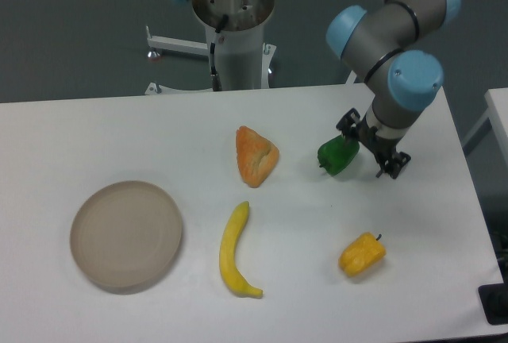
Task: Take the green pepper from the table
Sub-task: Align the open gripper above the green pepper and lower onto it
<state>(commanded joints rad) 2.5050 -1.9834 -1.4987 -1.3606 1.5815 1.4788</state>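
background: dark grey wall behind, robot pedestal [236, 37] at the far edge, a metal bracket beside it.
desk: white matte desk [119, 132] fills most of the view; right edge visible near the side of the frame.
green pepper: green pepper [339, 155] lies on the desk, right of centre, toward the far side; glossy, lumpy, stem side hard to make out.
arm: UR5e arm [393, 37] comes in from the top right, wrist bent down over the pepper's right side.
gripper: gripper [371, 151] sits just right of the pepper, well above the desk.
jaws: spread, two dark tips visible with a gap, nothing pinched; left tip shows by the pepper's right edge, contact cannot be told.
step: approach and align, judged; pepper not yet grasped or lifted.
next move: likely needs the jaws shifted left and lowered to straddle the pepper, then closed on its widest part and raised; rounded glossy skin may slip or roll if pinched off centre.
other items: yellow pepper [363, 253] near and right, well apart from the gripper; banana [234, 251] near centre; orange wedge-like piece [255, 154] left of the green pepper; beige plate [126, 235] far left and near.
hidden: pepper's right flank partly covered by the gripper; arm upper link cut by the top edge; jaw pads too small to read.
unclear: exact height of the jaws above the desk cannot be told from this single view.
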